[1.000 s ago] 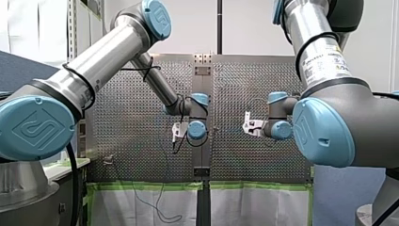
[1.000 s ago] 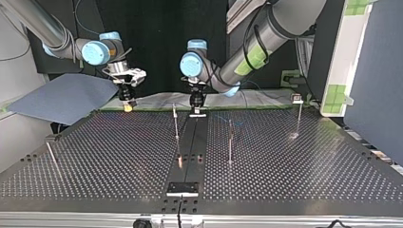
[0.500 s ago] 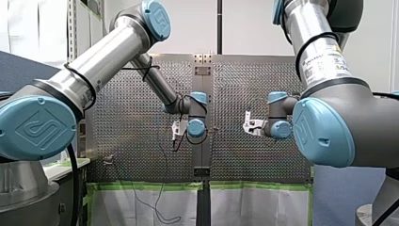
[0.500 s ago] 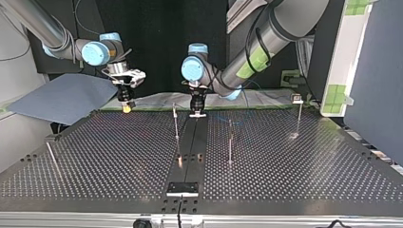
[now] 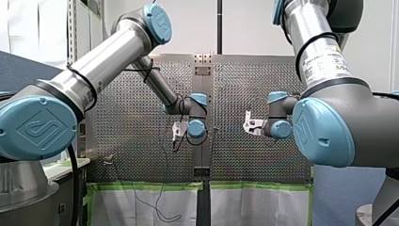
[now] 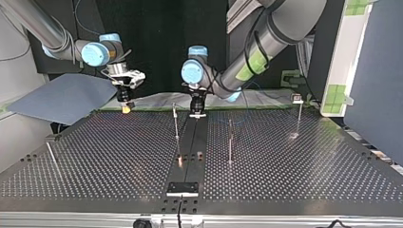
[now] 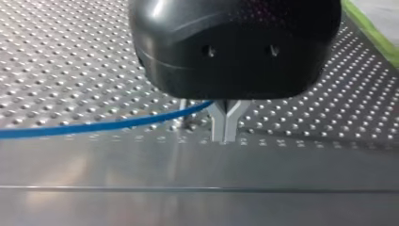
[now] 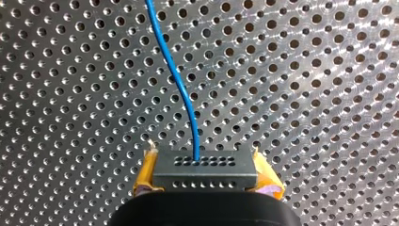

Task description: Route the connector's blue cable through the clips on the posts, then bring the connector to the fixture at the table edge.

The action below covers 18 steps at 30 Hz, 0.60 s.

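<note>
Sitting clamped between the yellow pads (image 8: pixel 147 172) of my right hand (image 8: pixel 205 175), the connector (image 8: pixel 205 165) is over the perforated tabletop (image 8: pixel 306 94), near its far edge at the top view's left. Its blue cable (image 8: pixel 181 89) runs ahead across the holes. My left hand (image 7: pixel 225 129) has its metal fingers pressed together; the cable reaches them, but whether they pinch it I cannot tell.

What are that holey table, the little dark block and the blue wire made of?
The table looks like bare metal, perhaps aluminium: silvery, with brushed swirls catching light. The connector looks like matte dark-grey plastic, with moulded rows of small holes. The blue cable has a smooth, slightly glossy sheath, likely plastic or rubber; its core is hidden.
</note>
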{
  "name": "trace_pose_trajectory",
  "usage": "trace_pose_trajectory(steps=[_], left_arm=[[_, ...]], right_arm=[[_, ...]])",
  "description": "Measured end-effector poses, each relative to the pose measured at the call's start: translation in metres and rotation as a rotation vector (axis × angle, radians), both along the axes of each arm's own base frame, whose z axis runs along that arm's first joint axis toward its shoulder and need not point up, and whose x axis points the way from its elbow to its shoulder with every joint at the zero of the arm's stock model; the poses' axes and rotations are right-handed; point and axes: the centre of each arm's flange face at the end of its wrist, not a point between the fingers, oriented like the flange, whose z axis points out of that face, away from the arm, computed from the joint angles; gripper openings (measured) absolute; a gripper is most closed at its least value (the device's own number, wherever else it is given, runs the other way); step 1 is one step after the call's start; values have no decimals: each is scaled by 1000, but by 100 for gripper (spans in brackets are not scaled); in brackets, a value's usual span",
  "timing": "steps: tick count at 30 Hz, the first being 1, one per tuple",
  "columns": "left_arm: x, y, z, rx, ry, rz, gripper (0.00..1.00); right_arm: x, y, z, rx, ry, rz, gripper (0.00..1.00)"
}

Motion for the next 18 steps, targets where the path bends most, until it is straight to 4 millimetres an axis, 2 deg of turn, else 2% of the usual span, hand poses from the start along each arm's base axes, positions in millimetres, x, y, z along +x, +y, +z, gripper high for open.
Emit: trace_pose_trajectory(steps=[6, 18], left_arm=[[9, -5, -10, 5, 8, 1, 0], [33, -2, 9, -7, -10, 25, 0]], right_arm=[[-1, -2, 0, 0, 0, -3, 16], [-4, -14, 6, -13, -5, -15, 16]])
